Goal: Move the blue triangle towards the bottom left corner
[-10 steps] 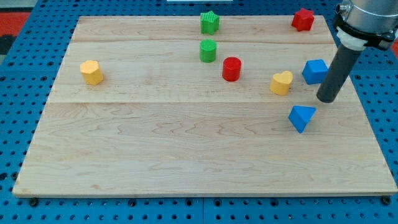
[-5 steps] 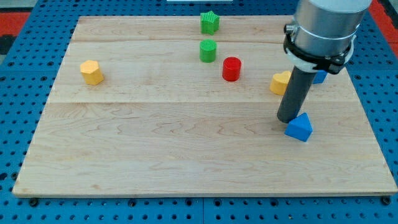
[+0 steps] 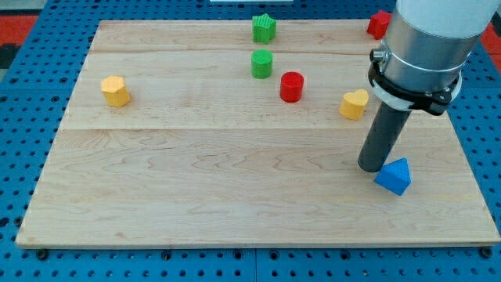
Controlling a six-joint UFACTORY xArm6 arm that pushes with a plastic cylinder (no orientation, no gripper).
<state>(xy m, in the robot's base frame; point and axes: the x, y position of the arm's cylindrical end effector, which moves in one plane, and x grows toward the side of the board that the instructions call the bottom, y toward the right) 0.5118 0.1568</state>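
The blue triangle (image 3: 394, 175) lies on the wooden board (image 3: 196, 180) at the view's lower right. My tip (image 3: 371, 167) stands on the board at the triangle's upper left side, touching or almost touching it. The rod rises from there to the arm's grey body at the view's top right.
A yellow heart-shaped block (image 3: 354, 104) sits above my tip. A red cylinder (image 3: 291, 86), a green cylinder (image 3: 261, 63) and a green star (image 3: 264, 28) lie toward the top middle. A yellow block (image 3: 115, 91) is at the left. A red block (image 3: 379, 23) shows partly behind the arm.
My tip has swung left then down-right, and the blue triangle has slid down and to the right. The arm now hides the other blue block.
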